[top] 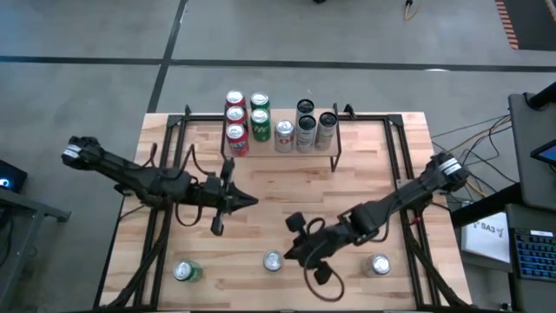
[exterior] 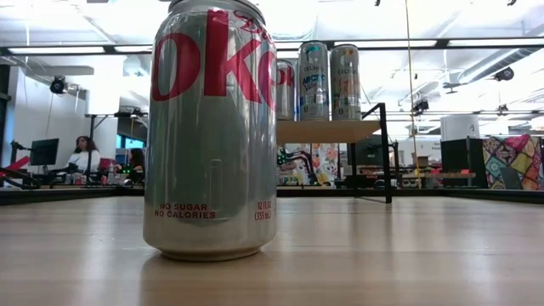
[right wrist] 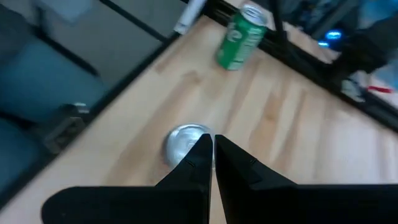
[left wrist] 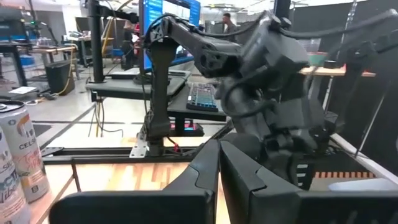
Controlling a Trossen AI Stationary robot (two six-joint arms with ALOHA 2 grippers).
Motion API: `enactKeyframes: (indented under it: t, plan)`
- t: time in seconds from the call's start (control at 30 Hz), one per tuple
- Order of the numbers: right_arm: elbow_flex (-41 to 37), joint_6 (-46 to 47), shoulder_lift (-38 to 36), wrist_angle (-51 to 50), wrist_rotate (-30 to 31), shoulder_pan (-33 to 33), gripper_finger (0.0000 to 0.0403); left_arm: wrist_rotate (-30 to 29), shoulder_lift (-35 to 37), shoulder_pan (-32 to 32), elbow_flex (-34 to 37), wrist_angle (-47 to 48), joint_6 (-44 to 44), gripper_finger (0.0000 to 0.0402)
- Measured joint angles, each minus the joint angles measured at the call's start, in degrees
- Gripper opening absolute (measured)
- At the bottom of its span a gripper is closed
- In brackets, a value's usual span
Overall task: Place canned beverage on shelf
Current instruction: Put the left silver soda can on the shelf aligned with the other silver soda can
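Note:
A silver Diet Coke can (exterior: 212, 127) stands upright at the table's near edge, seen from above as a silver top (top: 273, 261). My right gripper (top: 290, 254) hovers shut just right of and above it, slanting down; its tips (right wrist: 212, 144) overlap the can's top (right wrist: 180, 144) in the right wrist view. No gripper shows beside the can in the low view. The shelf (top: 204, 135) at the far middle carries several red, green and silver cans (exterior: 330, 81). My left gripper (top: 252, 202) hangs shut and level over the table's middle, touching nothing.
A green can (top: 187, 272) stands near the front left corner and another silver can (top: 380, 265) near the front right. Black frame rails (top: 161, 226) run along both table sides. Bare wood lies between the shelf and the front cans.

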State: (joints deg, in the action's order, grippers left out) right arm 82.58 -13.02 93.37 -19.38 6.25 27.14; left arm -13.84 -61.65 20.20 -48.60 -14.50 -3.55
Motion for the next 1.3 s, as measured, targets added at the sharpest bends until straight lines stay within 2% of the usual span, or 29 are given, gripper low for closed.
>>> enactKeyframes:
  t: [0.1,0.3,0.57,0.67,0.8,0.97,1.13,1.23,1.3]
  plan:
    - [-1.2,-1.1,2.2,4.3,5.3,0.7,0.0009,-2.2,-0.2,2.2,0.0,0.3,0.1,0.0]
    - [-5.8,0.7,5.0,16.5,5.8,0.7,0.0009,-8.0,0.0,5.5,0.0,0.5,2.8,0.0]
    - [-6.4,6.1,4.9,17.8,5.4,0.2,0.001,-10.3,0.5,5.9,0.0,0.4,4.5,0.0]
    - [-6.4,7.5,4.9,17.4,4.6,0.1,0.0024,-11.7,0.5,5.9,0.0,0.5,5.1,0.0]
    - [-6.4,12.8,4.9,15.5,2.8,-0.4,0.0082,-12.3,0.6,5.9,-0.1,0.4,5.5,0.0]
    - [-6.4,16.5,4.9,14.9,2.8,-0.4,0.0202,-12.4,0.6,5.9,-0.1,0.4,5.5,0.0]
    - [-3.2,20.7,5.8,8.9,4.1,-0.4,0.0312,-12.4,0.6,5.9,-0.2,0.4,5.4,0.0]
    - [0.1,19.0,7.9,3.9,4.6,-0.5,0.0353,-12.4,0.6,5.9,-0.2,0.4,5.4,0.0]
    - [2.8,18.0,9.6,1.2,4.4,-0.5,0.0365,-12.4,0.7,5.9,-0.2,0.4,5.4,0.0]
